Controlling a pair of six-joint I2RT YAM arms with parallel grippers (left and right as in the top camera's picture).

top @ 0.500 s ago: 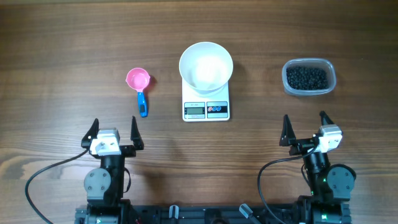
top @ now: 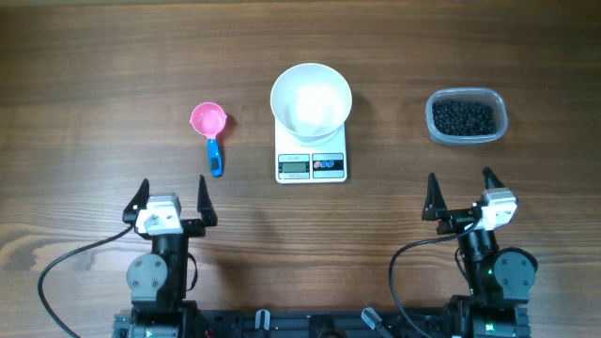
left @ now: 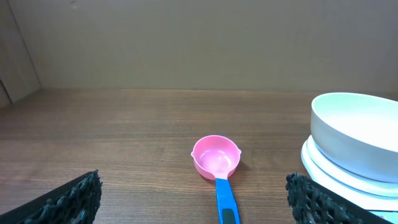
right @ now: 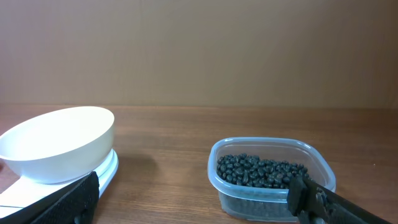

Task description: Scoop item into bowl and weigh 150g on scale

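A white bowl (top: pixel 311 99) (left: pixel 354 134) (right: pixel 59 142) stands empty on the small white scale (top: pixel 312 165) at the table's middle. Tiny black beads (top: pixel 462 116) (right: pixel 261 170) fill a clear plastic tub (top: pixel 467 116) (right: pixel 271 180) at the right. Left of the scale lies a pink scoop (top: pixel 209 123) (left: pixel 216 157) with a blue handle pointing toward me. My left gripper (top: pixel 170 201) (left: pixel 194 198) hovers open near the front edge, below the scoop. On the right, my other gripper (top: pixel 461 193) (right: pixel 196 198) is open too, in front of the tub. Neither holds anything.
The tabletop is dark wood (top: pixel 94 94). Cables (top: pixel 66 268) and the arm bases (top: pixel 158 277) sit along the front edge. A plain wall rises behind the table in both wrist views.
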